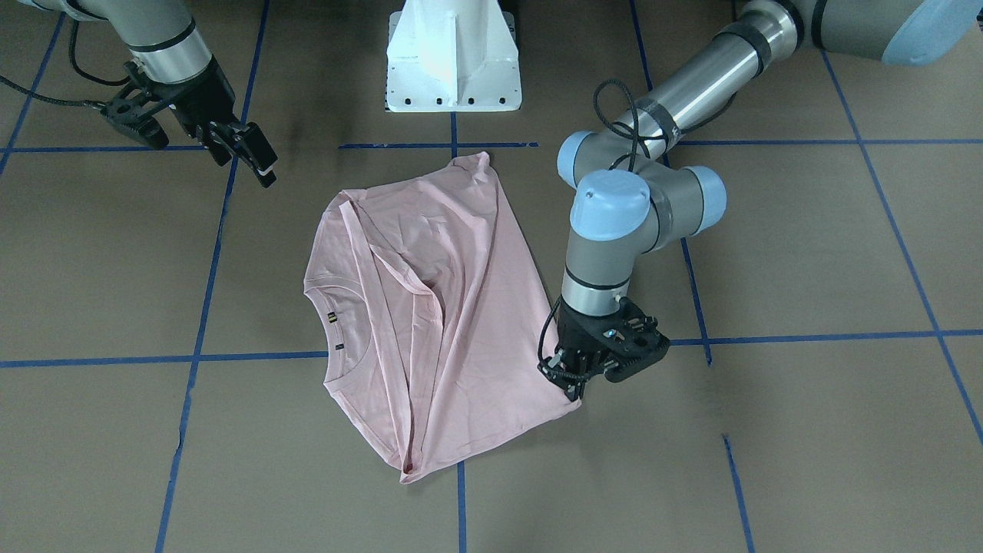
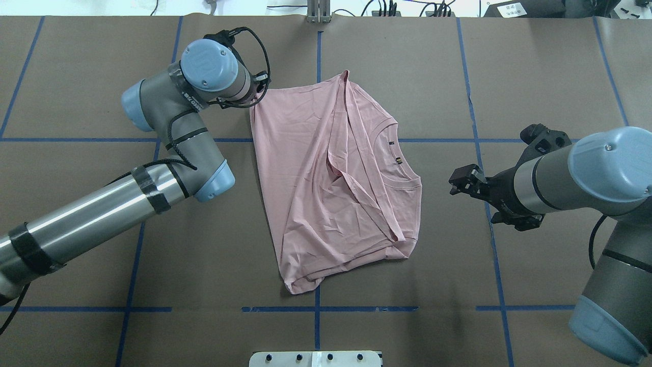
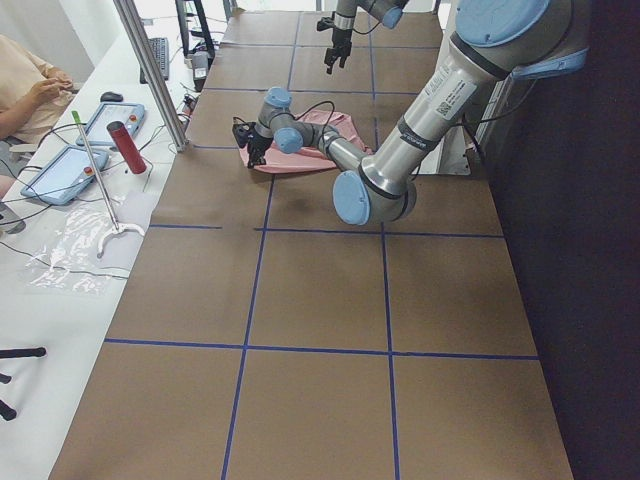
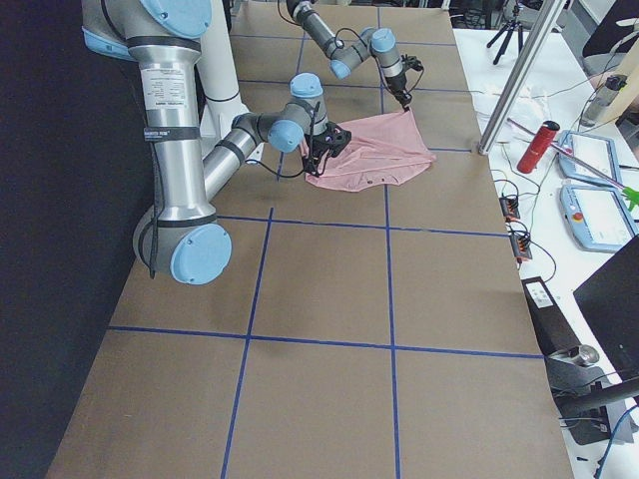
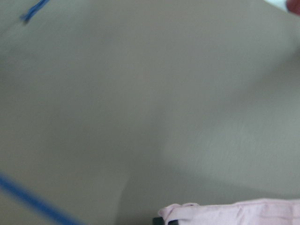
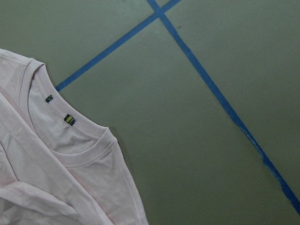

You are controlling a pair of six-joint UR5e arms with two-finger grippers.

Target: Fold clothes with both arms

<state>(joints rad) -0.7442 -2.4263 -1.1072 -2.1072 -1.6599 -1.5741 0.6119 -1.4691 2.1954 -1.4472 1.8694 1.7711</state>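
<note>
The pale pink T-shirt (image 1: 461, 307) lies crumpled and partly folded over itself on the brown table, ribbed neck and small labels (image 2: 395, 153) facing up; its print is hidden. My left gripper (image 1: 574, 384) is down at the shirt's hem corner on the far side from my base and looks shut on it. The left wrist view shows that pink edge (image 5: 234, 213) at the bottom. My right gripper (image 1: 246, 157) hovers open and empty beside the collar side, apart from the cloth (image 2: 455, 182). The right wrist view shows the collar (image 6: 70, 140) and bare table.
Blue tape lines (image 2: 317, 51) grid the brown table. My white pedestal base (image 1: 453, 61) stands at the near edge. A metal post (image 3: 150, 75), a red bottle (image 3: 127, 147), tablets and a seated operator (image 3: 25, 80) are at the side desk beyond the table.
</note>
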